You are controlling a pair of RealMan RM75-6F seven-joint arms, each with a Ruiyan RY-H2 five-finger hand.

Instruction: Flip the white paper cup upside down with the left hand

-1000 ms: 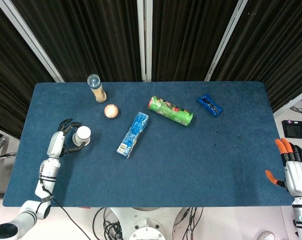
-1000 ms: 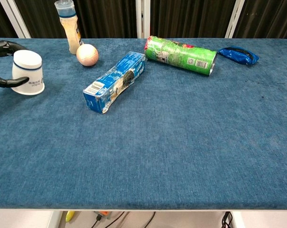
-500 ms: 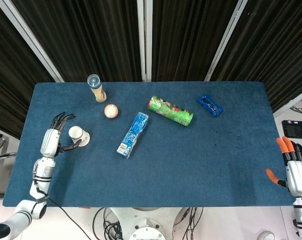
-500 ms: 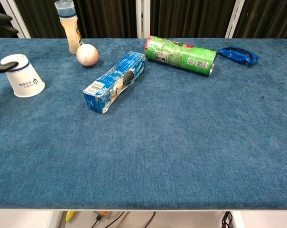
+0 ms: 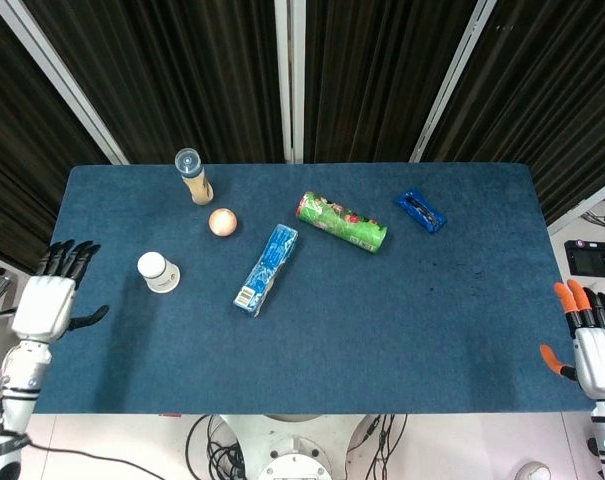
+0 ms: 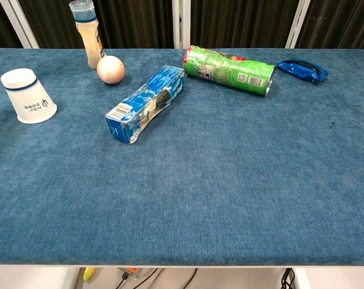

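The white paper cup (image 5: 158, 272) (image 6: 27, 96) stands upside down on the blue table, wide rim down and closed base up, at the left side. My left hand (image 5: 48, 300) hovers at the table's left edge, well to the left of the cup, fingers spread and holding nothing. My right hand (image 5: 592, 340) is off the table's right edge near the front corner, fingers apart and empty. Neither hand shows in the chest view.
A capped bottle (image 5: 193, 176) and a pink ball (image 5: 222, 222) lie behind the cup. A blue packet (image 5: 266, 268) lies to its right, then a green can (image 5: 342, 222) on its side and a small blue wrapper (image 5: 420, 210). The table (image 5: 382, 340) is bare toward the front.
My left hand let go of the cup and drew back leftward to the table's edge. The cup stays upside down in place. The right hand barely moved.
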